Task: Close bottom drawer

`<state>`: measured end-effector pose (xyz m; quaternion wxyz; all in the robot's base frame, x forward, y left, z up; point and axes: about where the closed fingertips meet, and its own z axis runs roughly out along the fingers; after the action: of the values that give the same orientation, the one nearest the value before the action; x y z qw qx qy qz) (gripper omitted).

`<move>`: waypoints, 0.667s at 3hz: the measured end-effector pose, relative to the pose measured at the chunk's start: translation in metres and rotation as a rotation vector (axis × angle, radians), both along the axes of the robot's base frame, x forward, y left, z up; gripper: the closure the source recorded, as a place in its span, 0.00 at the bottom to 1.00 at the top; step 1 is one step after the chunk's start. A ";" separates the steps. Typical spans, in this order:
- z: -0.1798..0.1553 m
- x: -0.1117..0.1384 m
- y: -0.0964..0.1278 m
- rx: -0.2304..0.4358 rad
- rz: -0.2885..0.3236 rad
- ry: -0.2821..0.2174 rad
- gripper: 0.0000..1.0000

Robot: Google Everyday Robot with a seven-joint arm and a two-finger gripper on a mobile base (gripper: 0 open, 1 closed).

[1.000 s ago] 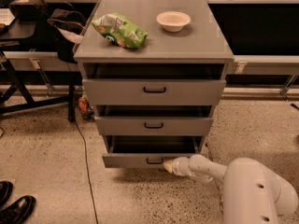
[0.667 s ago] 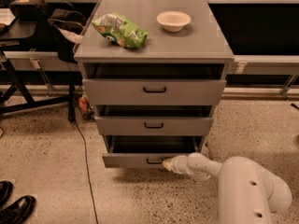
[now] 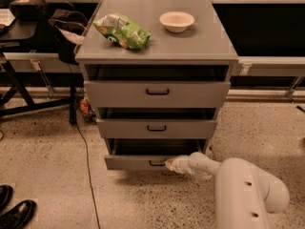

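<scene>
The grey cabinet (image 3: 157, 46) has three drawers, all pulled partly out. The bottom drawer (image 3: 136, 162) is the lowest one, with a flat grey front and a small dark bar handle (image 3: 156, 163). It stands open a little, its dark inside showing above the front. My gripper (image 3: 169, 164) is at the end of the white arm (image 3: 238, 190) that reaches in from the lower right. It rests against the bottom drawer's front, just right of the handle.
A green chip bag (image 3: 123, 31) and a white bowl (image 3: 177, 21) lie on the cabinet top. A black stand (image 3: 19, 75) and a dark bag (image 3: 64, 27) are at the left. A cable (image 3: 85, 166) runs across the floor. Black shoes (image 3: 14, 211) are at the lower left.
The bottom drawer has moved in a little. My gripper has stayed against its front and the arm has shifted slightly left.
</scene>
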<state>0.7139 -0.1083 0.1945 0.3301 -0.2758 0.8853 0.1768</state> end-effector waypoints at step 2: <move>0.007 0.020 0.004 -0.016 0.008 -0.027 1.00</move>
<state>0.7344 -0.1041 0.2018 0.3392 -0.2845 0.8810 0.1672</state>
